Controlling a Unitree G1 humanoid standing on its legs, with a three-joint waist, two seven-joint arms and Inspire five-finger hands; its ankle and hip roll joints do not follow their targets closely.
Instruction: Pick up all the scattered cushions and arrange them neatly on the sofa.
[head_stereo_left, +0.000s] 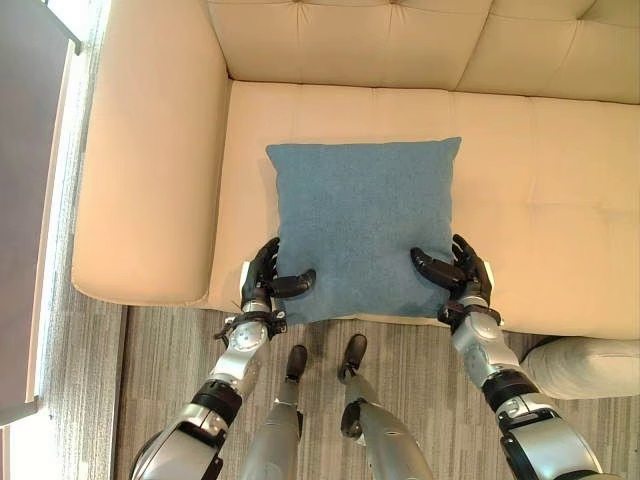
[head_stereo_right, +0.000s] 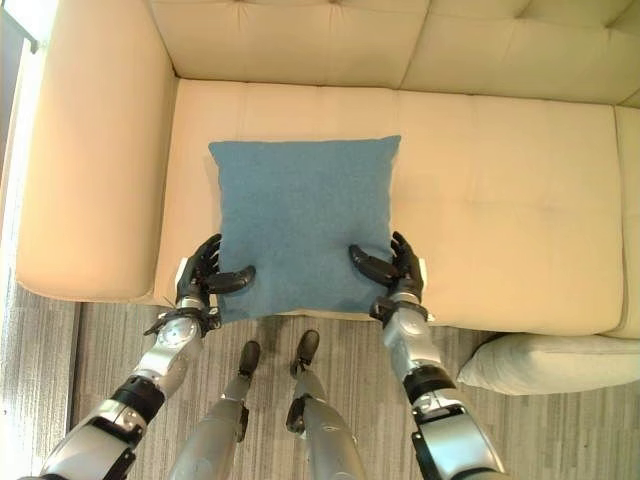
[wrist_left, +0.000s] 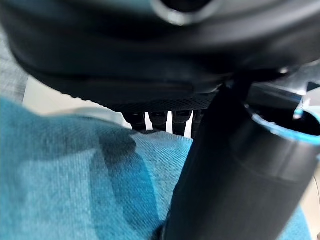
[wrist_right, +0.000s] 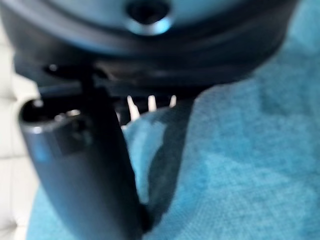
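Note:
A square blue cushion (head_stereo_left: 365, 225) lies flat on the cream sofa seat (head_stereo_left: 545, 200), its near edge at the seat's front. My left hand (head_stereo_left: 263, 272) is open around the cushion's near left corner, thumb on top and fingers at the edge. At the near right corner my right hand (head_stereo_left: 468, 268) is open the same way. In the left wrist view the thumb (wrist_left: 235, 175) presses onto the blue cloth (wrist_left: 65, 170). The right wrist view shows the thumb (wrist_right: 85, 175) on the cushion (wrist_right: 240, 165). A white cushion (head_stereo_right: 550, 365) lies on the floor at the right.
The sofa's wide armrest (head_stereo_left: 150, 150) stands at the left and the tufted backrest (head_stereo_left: 400, 40) runs along the far side. Bare seat stretches to the right of the blue cushion. Grey striped floor (head_stereo_left: 170, 350) lies in front of the sofa.

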